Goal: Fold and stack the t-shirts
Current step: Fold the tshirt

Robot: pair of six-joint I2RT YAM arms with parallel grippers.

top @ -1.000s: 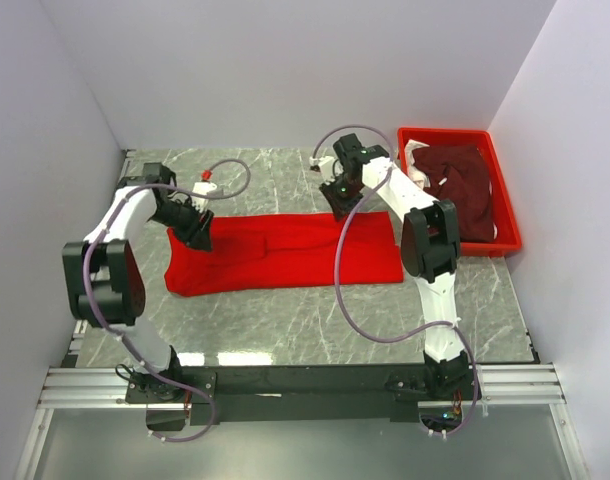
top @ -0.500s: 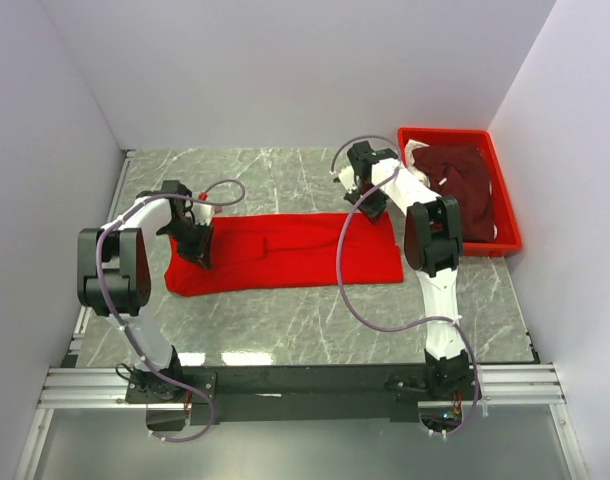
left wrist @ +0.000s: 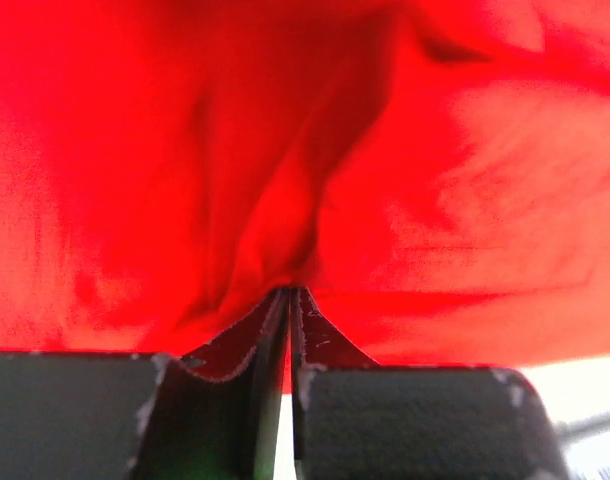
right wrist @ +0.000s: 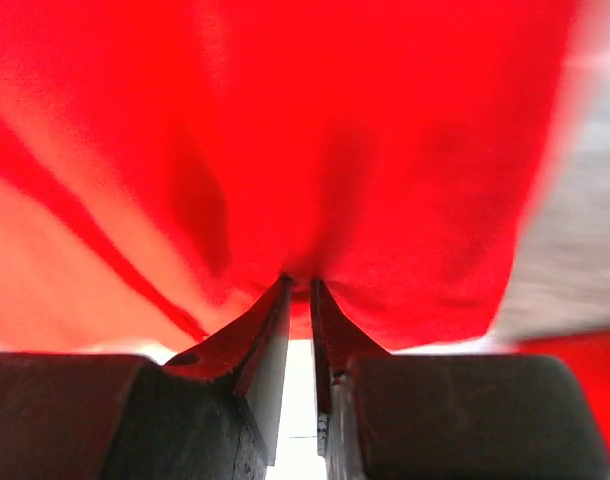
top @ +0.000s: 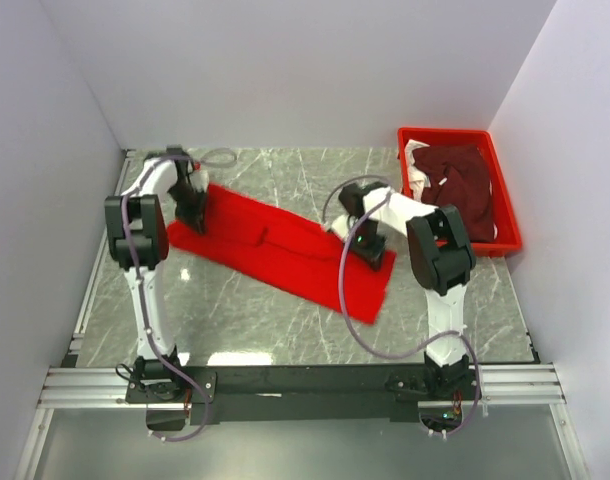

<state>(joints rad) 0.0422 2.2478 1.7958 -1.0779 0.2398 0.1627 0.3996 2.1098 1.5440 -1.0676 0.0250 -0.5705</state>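
Item one: the bright red t-shirt (top: 285, 250), soft plain cloth, lies as a long folded band running diagonally across the table, from far left down toward near right. One crease shows near its middle. Its near-right end is squared off; its far-left end is bunched.

The left gripper (top: 194, 215) sits at the far-left end of the band. In the left wrist view its dark, ridged fingers (left wrist: 235, 340) meet at the tips, clamped on a puckered fold of the red cloth, which radiates in soft wrinkles from the pinch point.

The right gripper (top: 369, 252) sits on the near-right end. In the right wrist view its fingertips (right wrist: 275, 310) converge on a gathered ridge of the same cloth; the fabric drapes smooth and taut above.

Item two: a dark maroon t-shirt (top: 460, 185) lies crumpled in the red tray (top: 443, 131), a rigid rectangular plastic bin at the far right, with white fabric (top: 417, 165) beside it along the tray's left side.

The table (top: 285, 330) is grey, veined, glossy marble-patterned. Plain pale walls enclose it on three sides.
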